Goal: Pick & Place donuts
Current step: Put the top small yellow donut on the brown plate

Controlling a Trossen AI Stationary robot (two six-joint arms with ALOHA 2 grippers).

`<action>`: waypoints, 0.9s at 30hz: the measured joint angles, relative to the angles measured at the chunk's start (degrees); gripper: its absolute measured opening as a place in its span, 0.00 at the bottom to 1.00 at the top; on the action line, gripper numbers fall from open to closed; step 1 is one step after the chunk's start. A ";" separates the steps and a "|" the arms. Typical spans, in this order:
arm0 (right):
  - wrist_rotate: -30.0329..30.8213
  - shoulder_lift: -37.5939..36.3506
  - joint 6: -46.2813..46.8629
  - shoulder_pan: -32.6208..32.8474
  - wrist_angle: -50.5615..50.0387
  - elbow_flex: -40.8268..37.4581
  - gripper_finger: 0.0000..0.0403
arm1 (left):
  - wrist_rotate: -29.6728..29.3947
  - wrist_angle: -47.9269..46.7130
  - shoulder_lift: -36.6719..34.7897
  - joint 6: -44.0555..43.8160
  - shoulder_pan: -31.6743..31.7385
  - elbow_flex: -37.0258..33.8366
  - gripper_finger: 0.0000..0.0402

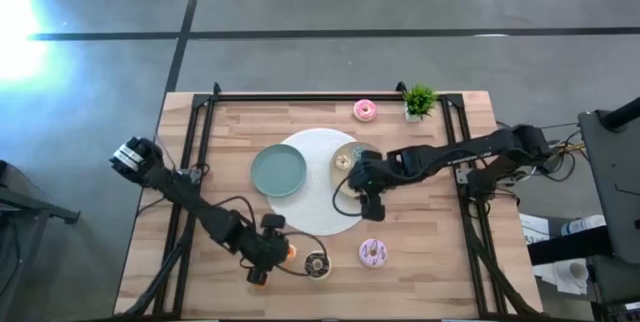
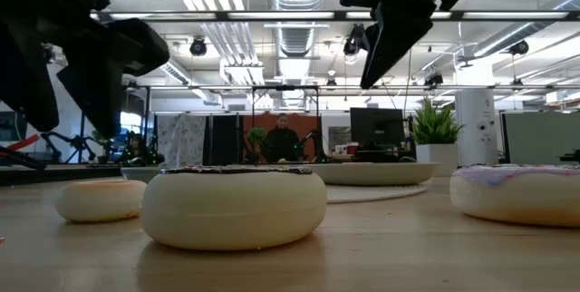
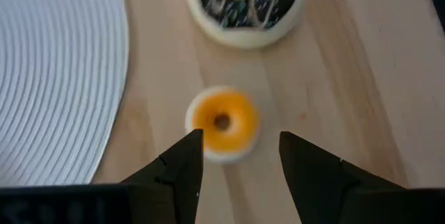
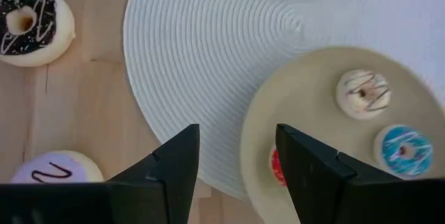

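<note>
My left gripper [image 3: 241,140] is open near the table's near edge, its fingers standing just short of a small orange donut [image 3: 222,123] that lies flat on the wood [image 1: 290,252]. The dark chocolate donut [image 1: 318,265] and the lilac donut [image 1: 373,253] lie flat to its right. The pink-iced donut [image 1: 365,111] lies by the far edge. My right gripper [image 4: 236,132] is open above the near rim of the yellow-green plate [image 4: 306,78]. That plate holds a pale striped donut [image 4: 361,93], a blue one [image 4: 402,147] and a red one [image 4: 277,167], half hidden by a finger.
A round white placemat [image 1: 315,212] lies mid-table and carries the blue-grey plate [image 1: 278,171] and the yellow-green plate. A small potted plant [image 1: 419,100] stands at the far right corner. Black frame rails [image 1: 200,152] run along the table's left, far and right sides. A person sits in the room behind.
</note>
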 joint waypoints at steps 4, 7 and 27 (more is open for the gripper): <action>-0.01 1.44 2.85 0.88 0.09 -0.05 0.45 | -0.68 1.07 2.85 2.67 -0.78 -0.18 0.41; 0.00 1.75 4.41 1.15 0.24 0.00 0.45 | -2.01 0.20 4.70 2.65 -0.67 -0.22 0.41; 5.99 1.68 7.33 1.22 0.48 -0.21 0.45 | -11.36 -1.16 8.72 5.83 -5.68 6.22 0.25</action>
